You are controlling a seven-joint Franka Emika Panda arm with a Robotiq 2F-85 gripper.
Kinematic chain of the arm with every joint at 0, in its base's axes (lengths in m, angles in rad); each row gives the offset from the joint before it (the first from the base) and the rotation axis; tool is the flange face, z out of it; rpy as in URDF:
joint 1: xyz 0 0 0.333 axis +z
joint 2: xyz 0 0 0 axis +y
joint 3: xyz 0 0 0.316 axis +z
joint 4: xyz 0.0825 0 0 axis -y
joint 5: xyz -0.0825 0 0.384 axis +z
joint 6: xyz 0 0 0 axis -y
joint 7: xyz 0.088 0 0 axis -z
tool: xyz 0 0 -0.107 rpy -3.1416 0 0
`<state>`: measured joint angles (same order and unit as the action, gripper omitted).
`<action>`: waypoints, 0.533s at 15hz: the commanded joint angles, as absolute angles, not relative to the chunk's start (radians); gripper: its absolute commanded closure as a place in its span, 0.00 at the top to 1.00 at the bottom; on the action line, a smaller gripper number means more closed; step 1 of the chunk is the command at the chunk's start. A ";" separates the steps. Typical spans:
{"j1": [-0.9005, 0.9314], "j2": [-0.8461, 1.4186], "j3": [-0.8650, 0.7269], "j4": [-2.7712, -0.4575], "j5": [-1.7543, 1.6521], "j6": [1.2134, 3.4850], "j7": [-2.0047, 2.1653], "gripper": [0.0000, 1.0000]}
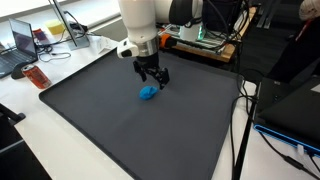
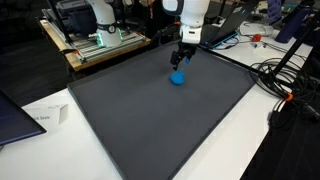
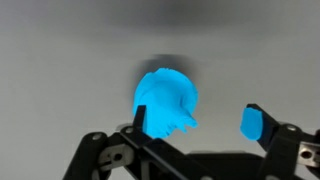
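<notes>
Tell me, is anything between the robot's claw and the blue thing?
Nothing. In an exterior view the open claw hangs close above the blue thing, and only the dark mat lies around them.

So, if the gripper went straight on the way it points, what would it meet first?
Probably the blue object, lying below the gripper in line with its open jaws; around it only the dark mat. Depth is unclear.

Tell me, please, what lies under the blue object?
The blue object rests on the dark mat, which shows all around it. The patch directly beneath is covered, so nothing else there can be confirmed.
</notes>
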<state>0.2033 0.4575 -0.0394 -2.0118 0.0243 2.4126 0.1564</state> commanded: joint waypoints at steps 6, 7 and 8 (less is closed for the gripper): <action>0.185 0.546 -0.046 -2.005 -0.046 2.526 0.189 1.00; 0.186 0.553 -0.050 -2.004 -0.050 2.531 0.191 1.00; 0.186 0.562 -0.054 -2.000 -0.053 2.532 0.193 1.00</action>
